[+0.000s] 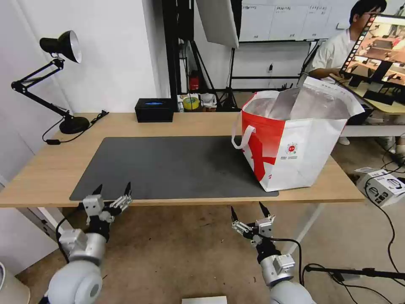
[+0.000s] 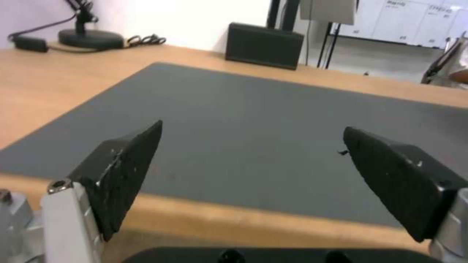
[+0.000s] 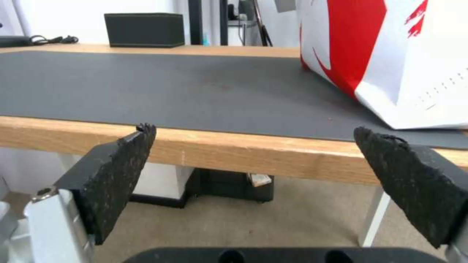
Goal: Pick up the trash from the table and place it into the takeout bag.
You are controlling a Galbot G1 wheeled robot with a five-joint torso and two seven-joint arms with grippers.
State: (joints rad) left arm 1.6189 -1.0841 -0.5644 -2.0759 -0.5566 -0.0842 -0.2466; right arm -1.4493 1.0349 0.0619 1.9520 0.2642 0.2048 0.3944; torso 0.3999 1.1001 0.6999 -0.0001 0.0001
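I am holding both arms low at the table's (image 1: 50, 169) near edge: the left gripper (image 1: 113, 191) and right gripper (image 1: 249, 212) are both spread wide, carrying nothing. The takeout bag (image 1: 295, 143) is standing open on the dark grey mat's (image 1: 168, 166) right end. I am seeing no trash on the mat, so any reach risks closing on nothing or snagging the bag's strap handle (image 1: 244, 137). A desk lamp (image 1: 55, 80) and black box (image 1: 154, 109) are sitting behind, with cables trailing on the floor.
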